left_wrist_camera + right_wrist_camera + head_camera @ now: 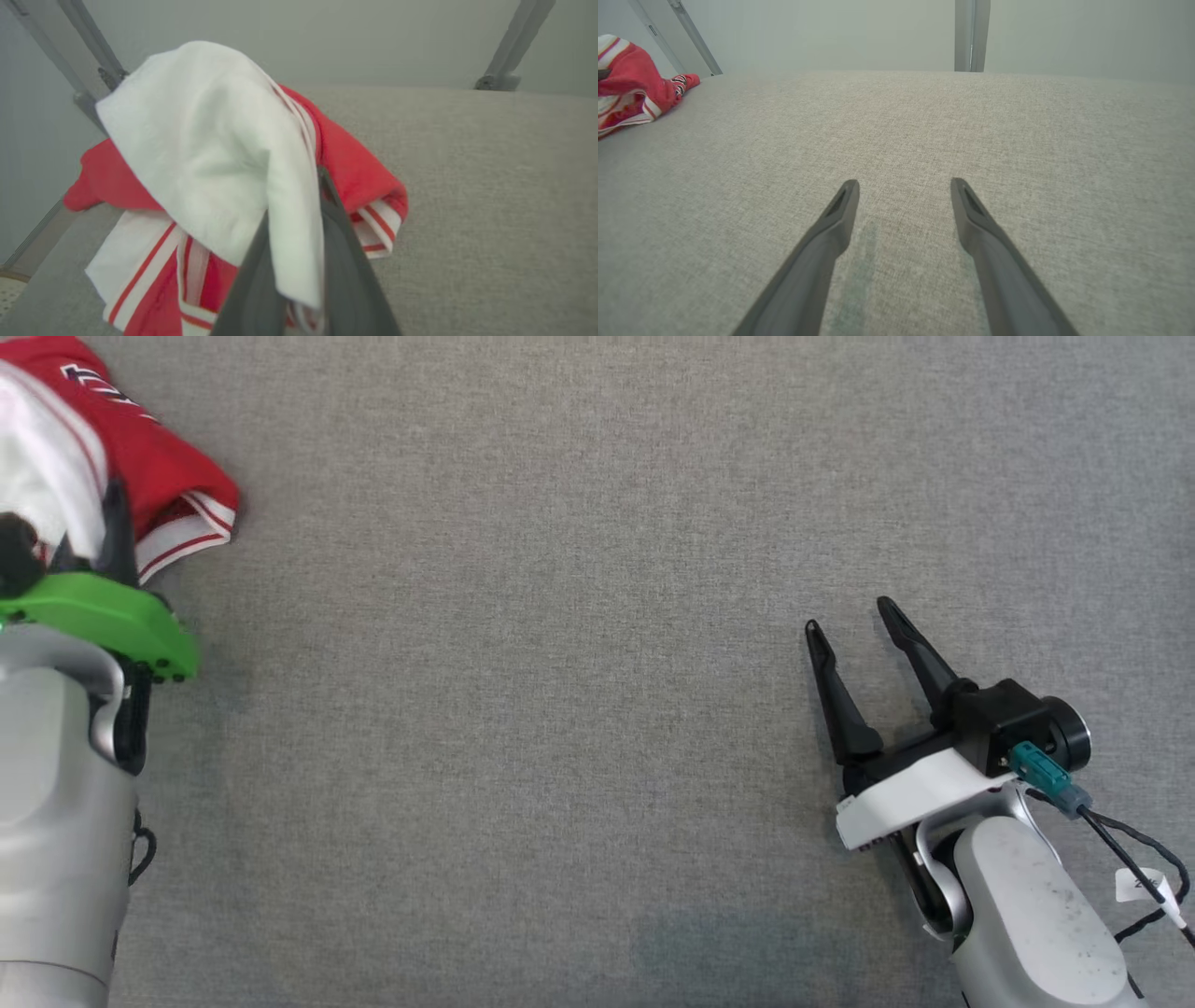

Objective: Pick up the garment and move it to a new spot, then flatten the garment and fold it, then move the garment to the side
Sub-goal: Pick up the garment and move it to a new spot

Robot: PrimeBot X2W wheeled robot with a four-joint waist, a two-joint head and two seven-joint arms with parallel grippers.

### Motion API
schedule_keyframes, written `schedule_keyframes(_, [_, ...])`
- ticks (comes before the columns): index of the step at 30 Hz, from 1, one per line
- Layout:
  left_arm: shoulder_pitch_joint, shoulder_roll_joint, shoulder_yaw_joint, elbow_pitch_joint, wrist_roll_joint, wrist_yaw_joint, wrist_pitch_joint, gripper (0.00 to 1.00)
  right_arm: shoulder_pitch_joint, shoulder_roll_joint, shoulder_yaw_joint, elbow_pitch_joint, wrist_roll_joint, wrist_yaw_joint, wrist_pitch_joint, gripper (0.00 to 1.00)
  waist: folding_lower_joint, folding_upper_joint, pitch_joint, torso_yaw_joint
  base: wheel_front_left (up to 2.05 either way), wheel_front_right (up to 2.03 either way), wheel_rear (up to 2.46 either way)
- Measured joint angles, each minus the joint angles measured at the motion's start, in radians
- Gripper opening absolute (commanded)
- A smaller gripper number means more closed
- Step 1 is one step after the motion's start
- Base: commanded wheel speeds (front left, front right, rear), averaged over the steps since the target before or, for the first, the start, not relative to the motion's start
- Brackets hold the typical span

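Two fingers of my left gripper (303, 205) clamp a white fold of the garment (159, 467) at the table's (560, 709) far left corner, ready for lifting. My right gripper (849, 616) hangs over the table's right side, jaws spread, out of the way.

Soft, even light, faint shadows; wrist views bow at the edges, the left blurred close up.

A grey, woven-fabric desk (597, 728) spreads flat and wide. 1 red-and-white garment (177, 485) lies bunched at its far left corner, the striped hem resting on the cloth surface.
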Motion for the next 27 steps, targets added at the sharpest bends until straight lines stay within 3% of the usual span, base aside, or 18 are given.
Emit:
schedule_keyframes(7, [0.035,-0.037,-0.141,-0.232,0.081,0.0,-0.001,0.0,0.019,0.038,0.007,0.019,0.03,0.0,0.0,1.0,0.0,0.0,-0.08,0.003,0.0,0.0,0.0])
schedule_keyframes(15, [0.036,-0.112,-0.48,-0.429,0.198,0.0,-0.001,0.0,0.054,0.058,-0.016,0.027,0.049,0.0,0.0,1.0,0.0,0.0,-0.15,-0.051,0.0,0.0,0.0])
schedule_keyframes(19, [0.021,-0.137,-0.637,-0.5,0.204,-0.002,-0.001,0.0,0.066,0.065,-0.032,0.026,0.05,0.0,0.0,1.0,0.0,0.0,-0.167,-0.102,0.0,0.0,0.0])
schedule_keyframes(27, [0.007,-0.206,-0.77,-0.591,0.146,-0.002,-0.001,0.0,0.091,0.07,-0.049,0.026,0.059,0.0,0.0,1.0,0.0,0.0001,-0.184,-0.191,0.0,0.0,0.0])
